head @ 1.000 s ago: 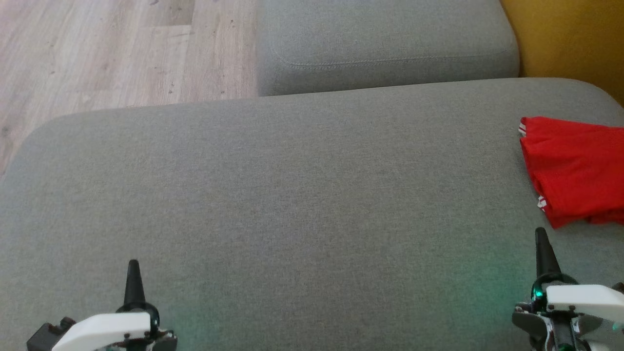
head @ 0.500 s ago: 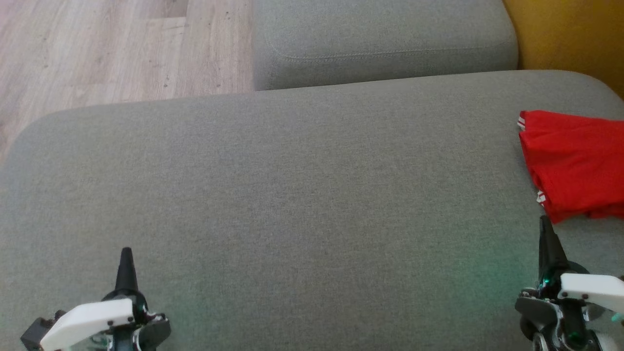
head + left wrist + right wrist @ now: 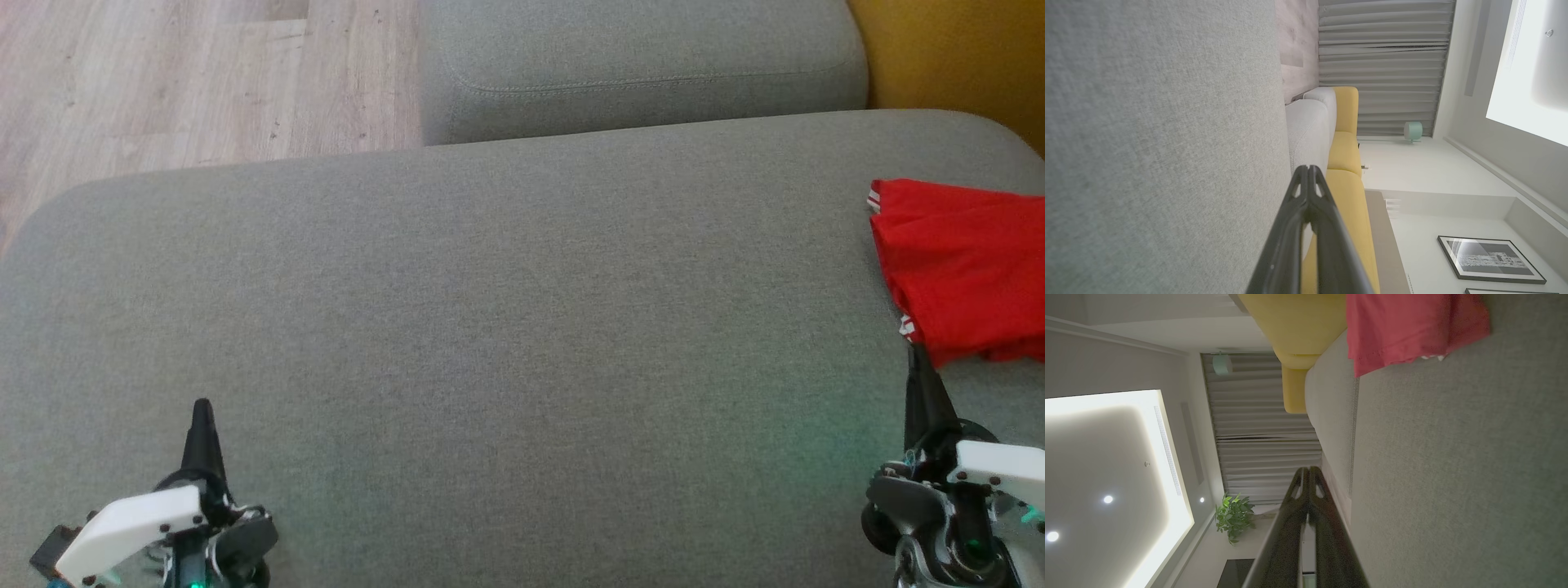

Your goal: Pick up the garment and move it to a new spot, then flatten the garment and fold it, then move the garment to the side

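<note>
The garment is red with small white stripes at its edge, folded and lying at the right edge of the grey sofa seat; it also lies at the top of the right wrist view. My right gripper is shut and empty, its tip just below the garment's near corner. In its own wrist view the right gripper has its fingers pressed together. At the lower left my left gripper is shut with nothing in it, far from the garment, fingers together in the left wrist view.
A second grey cushion sits behind the seat, with a yellow sofa part at the far right. Wooden floor lies beyond the seat's far left edge. Curtains and a potted plant stand in the room.
The head camera has shifted, so the whole picture has slid up a little. The right gripper's tip now stands closer to the garment's near corner. Both grippers stay shut.
</note>
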Robot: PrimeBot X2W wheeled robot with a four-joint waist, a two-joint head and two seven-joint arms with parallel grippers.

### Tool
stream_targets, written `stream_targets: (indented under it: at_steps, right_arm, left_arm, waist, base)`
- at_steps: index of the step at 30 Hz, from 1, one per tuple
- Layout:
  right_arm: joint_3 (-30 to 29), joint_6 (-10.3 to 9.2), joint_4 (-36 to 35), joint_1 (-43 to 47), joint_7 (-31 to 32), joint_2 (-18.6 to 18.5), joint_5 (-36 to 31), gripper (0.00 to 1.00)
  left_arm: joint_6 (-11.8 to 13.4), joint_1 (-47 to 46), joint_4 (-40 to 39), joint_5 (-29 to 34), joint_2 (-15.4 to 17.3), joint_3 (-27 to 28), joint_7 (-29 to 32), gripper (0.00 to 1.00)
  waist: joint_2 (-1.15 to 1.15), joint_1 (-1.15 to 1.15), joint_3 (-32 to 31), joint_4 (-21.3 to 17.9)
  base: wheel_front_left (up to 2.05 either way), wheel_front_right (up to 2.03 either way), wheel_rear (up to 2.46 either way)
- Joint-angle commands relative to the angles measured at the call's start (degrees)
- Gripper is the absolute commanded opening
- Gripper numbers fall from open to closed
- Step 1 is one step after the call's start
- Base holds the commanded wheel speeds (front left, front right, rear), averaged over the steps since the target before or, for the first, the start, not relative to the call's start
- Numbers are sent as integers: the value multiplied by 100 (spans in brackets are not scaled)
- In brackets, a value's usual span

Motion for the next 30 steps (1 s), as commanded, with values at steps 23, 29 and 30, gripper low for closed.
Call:
stream_targets:
  at_steps: [23, 29, 30]
  right_arm:
    - [83, -4, -181, -293, 60, -68, 27, 0]
    - [79, -4, -181, -294, 63, -65, 23, 0]
    - [78, -4, -181, -294, 64, -64, 22, 0]
  left_arm:
    - [-38, -282, -159, 33, 22, 274, 67, 0]
    - [-38, -282, -158, 41, 15, 284, 75, 0]
    - [-38, -282, -158, 43, 13, 286, 77, 0]
  waist:
    - [0, 0, -1, 0]
    - [0, 0, -1, 0]
    - [0, 0, -1, 0]
  base:
    - [0, 0, 0]
    - [0, 0, 0]
    - [0, 0, 0]
